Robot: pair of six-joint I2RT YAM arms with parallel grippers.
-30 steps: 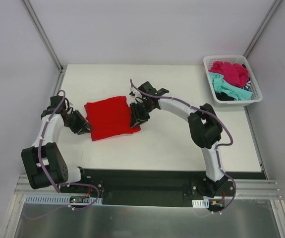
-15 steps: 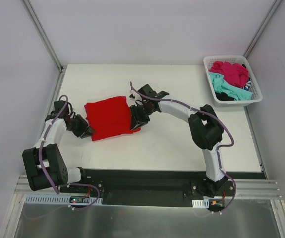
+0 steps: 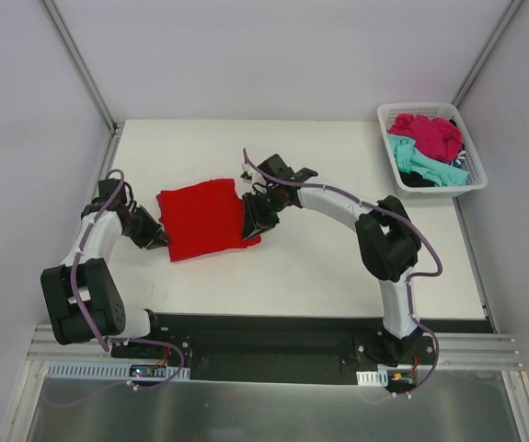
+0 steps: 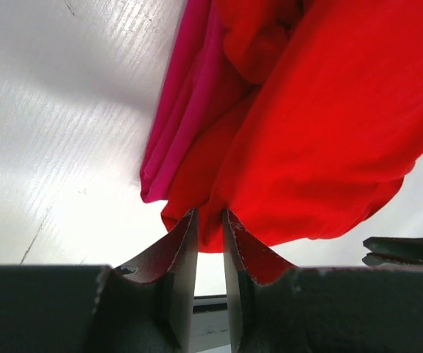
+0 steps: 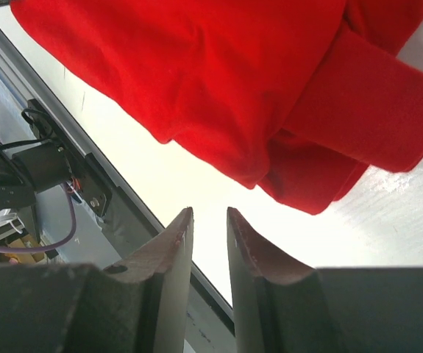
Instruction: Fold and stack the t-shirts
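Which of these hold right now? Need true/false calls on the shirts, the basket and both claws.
1. The red t-shirt lies folded on the table. True.
2. The white basket is empty. False: it holds crumpled magenta and teal garments.
3. A magenta-pink shirt shows under the red t-shirt's edge. True.
4. The right claw grips red cloth. False: nothing sits between its fingers; the shirt lies just ahead.
5. Both claws work the same side of the red t-shirt. False: the left claw is at its left edge, the right claw at its right edge.
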